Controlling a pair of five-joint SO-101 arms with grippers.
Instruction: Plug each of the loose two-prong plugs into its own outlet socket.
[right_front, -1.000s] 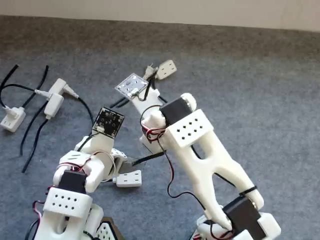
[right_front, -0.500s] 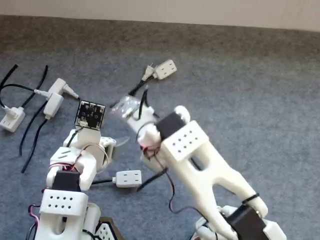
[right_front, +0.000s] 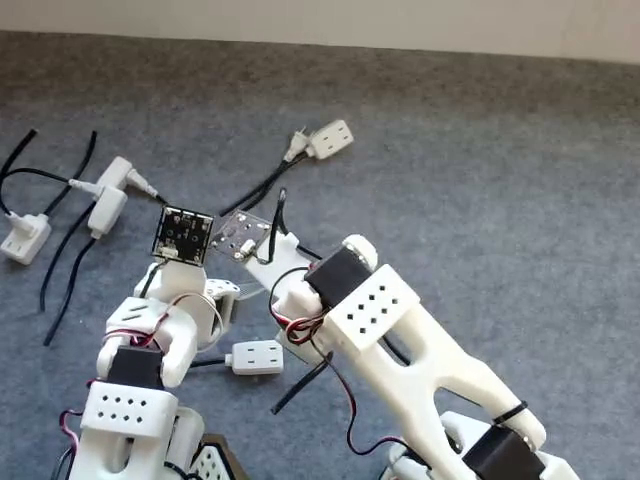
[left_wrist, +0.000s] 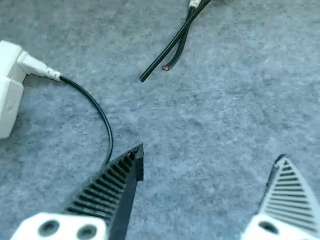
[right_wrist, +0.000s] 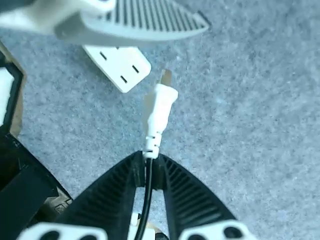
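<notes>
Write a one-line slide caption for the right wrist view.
Right gripper pinches the black cord just behind a white two-prong plug, close to a white outlet socket lying on grey carpet.

Grey carpet (right_front: 520, 160) carries white sockets (right_front: 257, 357) and cords (right_front: 258, 187).

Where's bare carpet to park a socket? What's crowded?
Free: the right side of the carpet, past the right arm and the far socket. Crowded: the left-edge cables and sockets, and between the arms around the near socket.

Bright diffuse light, perhaps daylight from above; shadows soft, faint.
</notes>
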